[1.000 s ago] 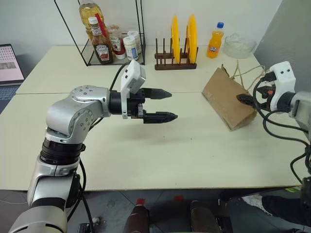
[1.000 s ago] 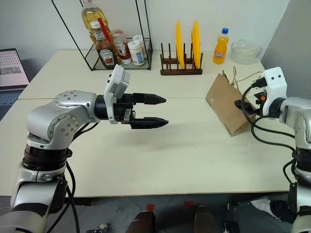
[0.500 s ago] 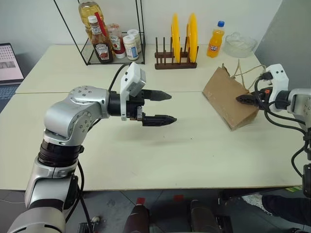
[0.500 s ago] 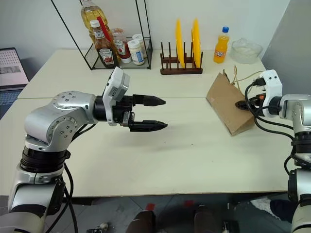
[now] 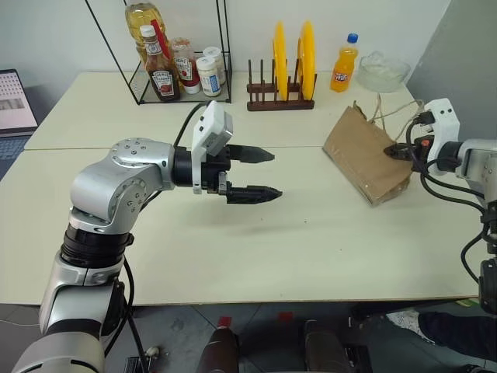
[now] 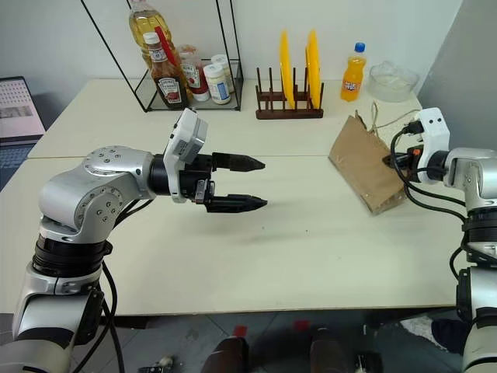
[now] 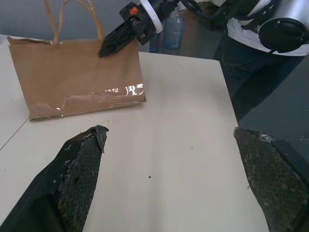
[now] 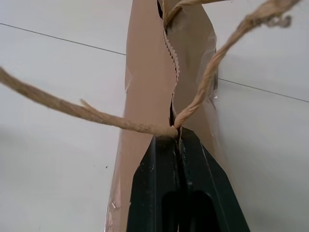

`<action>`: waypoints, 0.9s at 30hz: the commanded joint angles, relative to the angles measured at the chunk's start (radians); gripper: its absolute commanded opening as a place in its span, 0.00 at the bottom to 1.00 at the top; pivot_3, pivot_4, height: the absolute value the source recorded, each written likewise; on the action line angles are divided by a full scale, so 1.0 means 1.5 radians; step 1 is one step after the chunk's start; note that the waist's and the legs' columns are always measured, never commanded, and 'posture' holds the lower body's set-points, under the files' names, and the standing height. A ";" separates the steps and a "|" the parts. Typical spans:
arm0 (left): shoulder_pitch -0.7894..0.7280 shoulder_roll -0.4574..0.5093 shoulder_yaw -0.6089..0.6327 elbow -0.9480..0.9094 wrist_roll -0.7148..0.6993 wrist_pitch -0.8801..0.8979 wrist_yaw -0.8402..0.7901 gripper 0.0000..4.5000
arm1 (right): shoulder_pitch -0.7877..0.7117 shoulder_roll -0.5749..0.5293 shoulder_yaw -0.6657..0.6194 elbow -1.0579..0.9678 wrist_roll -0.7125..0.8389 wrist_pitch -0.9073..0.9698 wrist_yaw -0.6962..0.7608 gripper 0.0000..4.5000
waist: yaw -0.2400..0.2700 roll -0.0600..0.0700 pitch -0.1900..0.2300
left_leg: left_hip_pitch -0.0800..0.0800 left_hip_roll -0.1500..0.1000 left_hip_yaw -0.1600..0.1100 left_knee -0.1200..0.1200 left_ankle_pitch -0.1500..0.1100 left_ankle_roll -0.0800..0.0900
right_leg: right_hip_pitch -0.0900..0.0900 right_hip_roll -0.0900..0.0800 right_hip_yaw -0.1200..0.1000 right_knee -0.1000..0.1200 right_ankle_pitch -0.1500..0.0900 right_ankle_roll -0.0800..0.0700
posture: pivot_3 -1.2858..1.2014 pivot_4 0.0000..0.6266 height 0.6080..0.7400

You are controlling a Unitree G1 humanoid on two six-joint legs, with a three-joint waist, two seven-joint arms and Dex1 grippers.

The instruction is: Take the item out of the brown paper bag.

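Both fingers of right gripper (image 8: 179, 145) now pinched together on brown paper bag (image 5: 361, 154) edge.

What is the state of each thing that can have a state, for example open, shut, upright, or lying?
brown paper bag: upright on the table, mouth nearly closed.
right gripper: shut on the bag's top edge.
left gripper: open, holding nothing.
yellow plates: standing on edge in the rack.
orange soda bottle: upright, cap on.
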State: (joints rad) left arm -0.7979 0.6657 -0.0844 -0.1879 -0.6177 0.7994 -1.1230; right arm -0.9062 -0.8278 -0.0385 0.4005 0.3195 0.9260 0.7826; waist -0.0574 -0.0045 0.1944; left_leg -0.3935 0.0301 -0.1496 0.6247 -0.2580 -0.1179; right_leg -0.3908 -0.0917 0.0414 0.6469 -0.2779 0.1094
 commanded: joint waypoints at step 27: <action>0.333 -0.011 0.330 -0.309 -0.193 0.126 0.366 1.00 | -0.227 0.311 0.052 0.222 0.013 -0.354 0.271 0.00 | -0.022 0.002 0.001 | 0.000 0.000 0.000 0.001 0.000 0.000 | 0.000 0.000 0.000 0.002 0.000 0.000 | 0.52 0.24 1.00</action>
State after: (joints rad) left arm -0.3035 0.6550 0.3612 -0.6028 -0.8867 1.0001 -0.6267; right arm -1.2034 -0.3694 0.0572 0.7420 0.3247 0.4395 1.1608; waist -0.0899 -0.0016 0.1966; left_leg -0.3925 0.0305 -0.1499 0.6258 -0.2578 -0.1183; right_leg -0.3915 -0.0918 0.0419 0.6502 -0.2776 0.1090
